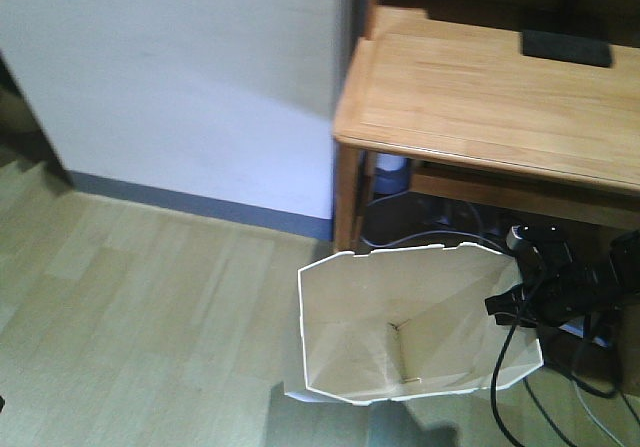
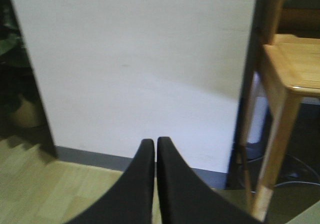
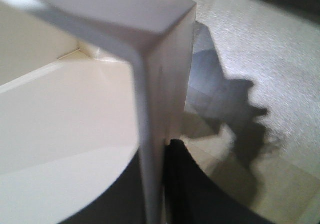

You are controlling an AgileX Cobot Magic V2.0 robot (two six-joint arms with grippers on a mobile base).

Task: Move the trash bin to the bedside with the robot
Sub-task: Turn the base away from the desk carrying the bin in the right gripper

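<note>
The white trash bin (image 1: 400,327), with an angular rim and cream inside, sits tilted by the desk leg in the front view. My right gripper (image 1: 505,305) is shut on the bin's right rim. In the right wrist view the thin bin wall (image 3: 150,149) runs between the two black fingers (image 3: 182,184), one inside and one outside. My left gripper (image 2: 155,144) is shut and empty, pointing at a white wall; it does not show in the front view. The bed is out of view.
A light wooden desk (image 1: 490,97) with a black object (image 1: 566,47) on top stands right behind the bin. Cables (image 1: 520,387) trail on the floor under it. A white wall (image 1: 180,77) with a grey skirting is at the left, with light wood floor (image 1: 130,307) before it.
</note>
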